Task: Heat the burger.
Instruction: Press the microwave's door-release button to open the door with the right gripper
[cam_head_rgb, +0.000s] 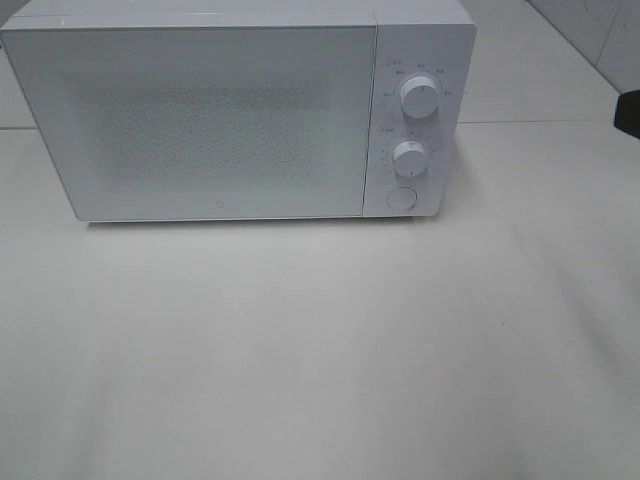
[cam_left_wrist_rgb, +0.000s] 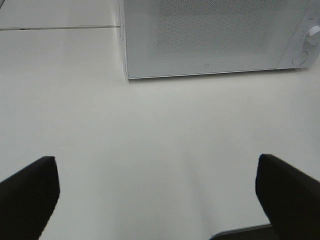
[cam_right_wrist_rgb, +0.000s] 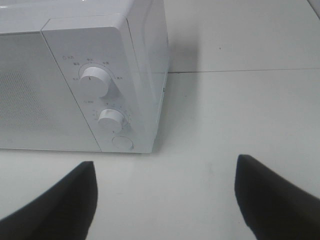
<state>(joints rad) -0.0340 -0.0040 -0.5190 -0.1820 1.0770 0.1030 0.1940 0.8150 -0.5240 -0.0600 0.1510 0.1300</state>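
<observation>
You've got a white tabletop (cam_head_rgb: 320, 350), tiled wall (cam_head_rgb: 590, 30) behind. Big microwave (cam_head_rgb: 236, 112) at the back, door (cam_head_rgb: 150, 60) shut, front toward you. The burger is nowhere in view, maybe inside, can't tell. Then upper knob (cam_head_rgb: 419, 98), lower knob (cam_head_rgb: 409, 157), round button (cam_head_rgb: 400, 198), stacked on its right. Your left claw (cam_left_wrist_rgb: 156, 170) faces the door, right claw (cam_right_wrist_rgb: 165, 167) the controls: both spread apart, empty, prob. poised for those parts.

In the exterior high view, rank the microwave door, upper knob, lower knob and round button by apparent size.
1. microwave door, by far the largest.
2. upper knob.
3. lower knob, slightly smaller.
4. round button, close to the lower knob, so this last placing is unsure.
</observation>
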